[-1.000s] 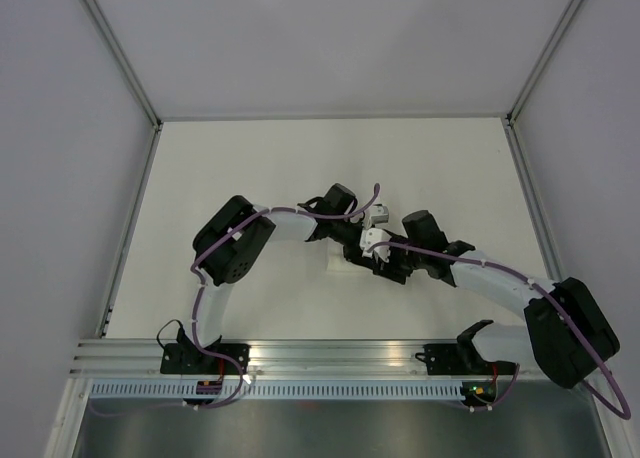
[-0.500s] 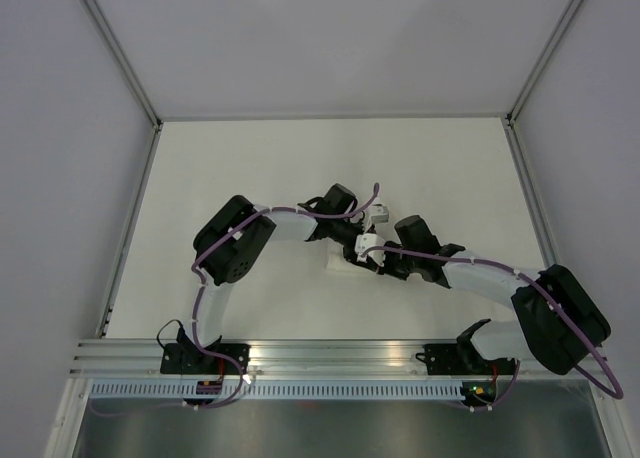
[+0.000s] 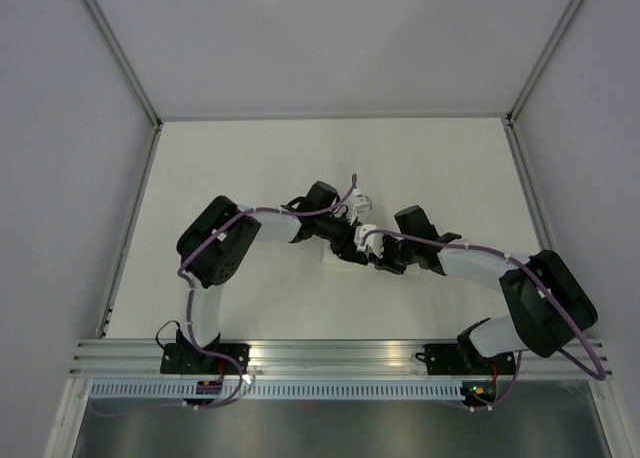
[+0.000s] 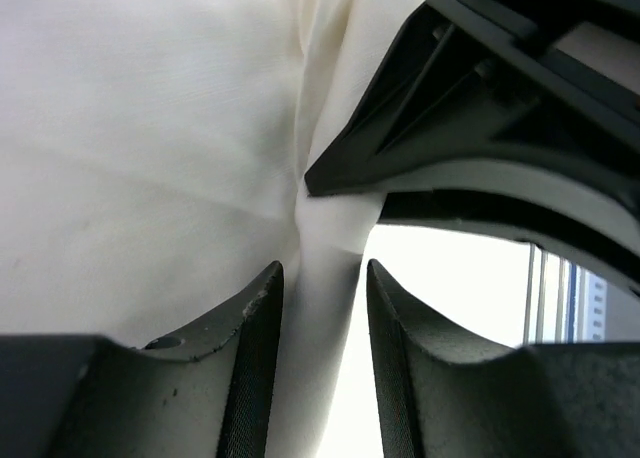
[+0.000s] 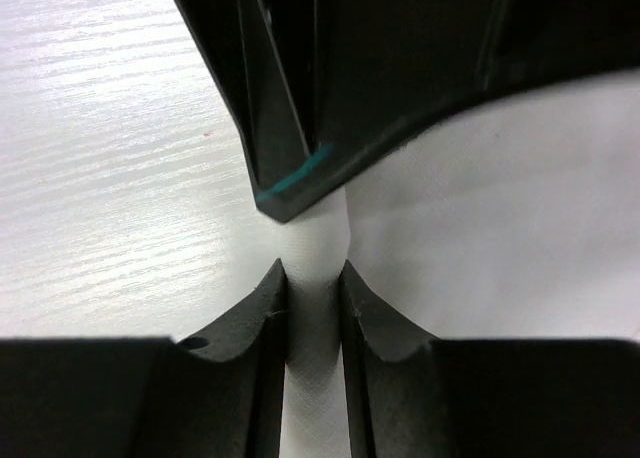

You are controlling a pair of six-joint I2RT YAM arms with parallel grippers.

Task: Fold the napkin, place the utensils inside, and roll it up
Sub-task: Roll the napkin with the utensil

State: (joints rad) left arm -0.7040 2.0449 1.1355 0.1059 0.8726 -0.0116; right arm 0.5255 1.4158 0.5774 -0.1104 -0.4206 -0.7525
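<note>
The napkin (image 4: 150, 158) is soft, light, thin cloth. It holds no shape of its own and slackens wherever it is not pinched. Best hold, by judgement: on a raised ridge of the fold, near the 2 ends, never on a flat layer.

It lies at the middle of the table (image 5: 100, 128), under both wrists. The knife is not visible.

Both arms reach inward, elbows out, and meet nose to nose over the cloth, fingers slanting down.

Right gripper (image 5: 315, 273): jaws nearly together, pinching 1 narrow ridge of napkin.

Left gripper (image 4: 322, 268): jaws part-way apart, astride a wider ridge. Whether they press it cannot be told. The right gripper's finger sits just beyond, touching the same ridge.
</note>
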